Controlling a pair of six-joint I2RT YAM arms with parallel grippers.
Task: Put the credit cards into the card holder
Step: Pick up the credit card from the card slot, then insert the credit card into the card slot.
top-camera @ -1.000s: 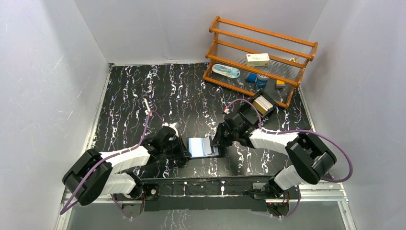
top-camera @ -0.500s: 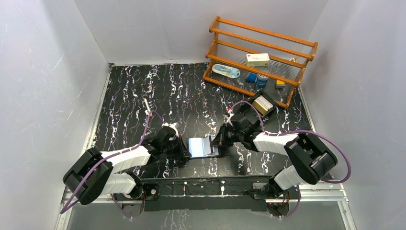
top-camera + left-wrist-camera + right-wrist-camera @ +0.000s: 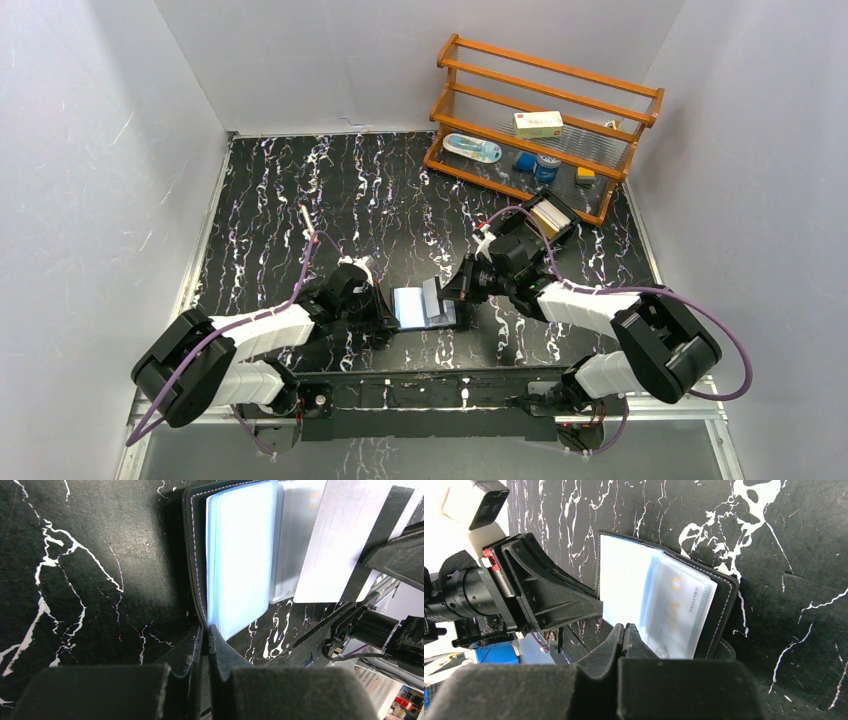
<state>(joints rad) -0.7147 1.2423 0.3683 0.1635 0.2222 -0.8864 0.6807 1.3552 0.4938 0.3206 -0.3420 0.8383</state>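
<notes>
Two arms reach low inward: left pincer [image 3: 206, 630] clamps card holder [image 3: 240, 555], right pincer [image 3: 624, 628] pinches credit card [image 3: 330, 540].

Left claw [image 3: 206, 630] — right claw [image 3: 624, 628] — both clamped.

Far and left stretches of the bench [image 3: 300, 180] are bare, with wide room to pass. The far right is taken by the wooden rack [image 3: 545, 120], with a black box [image 3: 548, 218] just in front of it. Near centre is crowded: the card holder [image 3: 415, 308] lies open, the left tool [image 3: 388, 308] clamped on its left edge. The right tool [image 3: 453, 292] is at its right, pinching a pale card [image 3: 432, 294] over the right half. Only the far and near sides of the holder are unblocked.
</notes>
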